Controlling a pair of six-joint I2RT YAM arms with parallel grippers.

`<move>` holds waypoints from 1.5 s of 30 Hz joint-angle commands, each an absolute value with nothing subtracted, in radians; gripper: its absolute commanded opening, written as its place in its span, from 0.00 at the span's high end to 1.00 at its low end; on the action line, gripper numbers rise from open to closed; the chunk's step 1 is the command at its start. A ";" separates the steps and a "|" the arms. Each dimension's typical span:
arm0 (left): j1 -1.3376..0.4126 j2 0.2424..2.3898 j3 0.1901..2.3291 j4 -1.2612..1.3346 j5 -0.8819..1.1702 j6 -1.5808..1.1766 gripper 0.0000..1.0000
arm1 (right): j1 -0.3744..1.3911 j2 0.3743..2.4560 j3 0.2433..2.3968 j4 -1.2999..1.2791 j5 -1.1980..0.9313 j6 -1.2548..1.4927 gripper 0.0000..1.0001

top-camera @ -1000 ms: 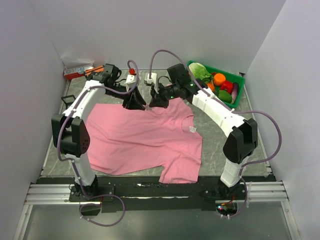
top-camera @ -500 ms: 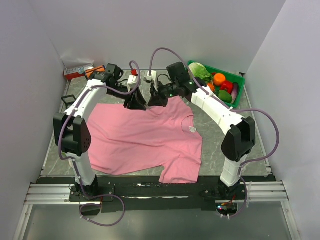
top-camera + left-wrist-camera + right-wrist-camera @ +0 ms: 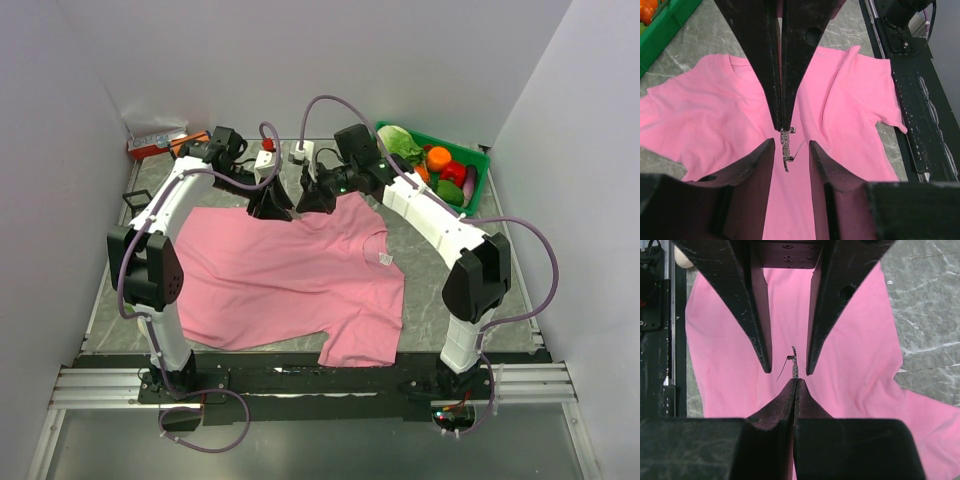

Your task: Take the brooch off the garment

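Item: brooch [image 3: 794, 366], tiny, silvery, centre of both wrist views, over the pink cloth. Pinched in the right pincer [image 3: 796, 382], whose tips are pressed together on it. Left pincer [image 3: 791, 146] spread, one finger on either side of the brooch. Garment [image 3: 290, 270] lies flat on the grey surface [image 3: 440, 290]. Upper right of the overhead view: green bin [image 3: 481, 168] holding vegetables [image 3: 438, 158].
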State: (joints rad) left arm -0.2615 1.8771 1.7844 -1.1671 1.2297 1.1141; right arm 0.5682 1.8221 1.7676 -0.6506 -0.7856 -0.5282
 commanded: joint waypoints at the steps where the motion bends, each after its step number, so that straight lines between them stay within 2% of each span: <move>1: -0.264 1.871 1.815 -1.186 1.244 1.186 0.62 | 0.549 1.832 1.828 -0.655 -0.822 -0.511 1.00; 8: -0.268 1.871 1.809 -1.190 1.230 1.201 0.64 | 0.548 1.833 1.825 -0.652 -0.833 -0.503 1.00; 21: -0.282 1.852 1.786 -1.129 1.206 1.169 0.75 | 0.546 1.832 1.824 -0.647 -0.835 -0.492 1.00; 29: -0.285 1.847 1.776 -1.106 1.195 1.138 0.79 | 0.546 1.836 1.827 -0.646 -0.841 -0.488 1.00; 45: -0.310 1.749 1.648 -0.761 1.100 0.841 0.85 | 0.545 1.842 1.830 -0.641 -0.859 -0.471 1.00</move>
State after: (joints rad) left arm -0.2996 1.8103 1.6745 -0.9203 1.1255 0.9371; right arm 0.5491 1.8393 1.7832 -0.6674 -0.8062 -0.4938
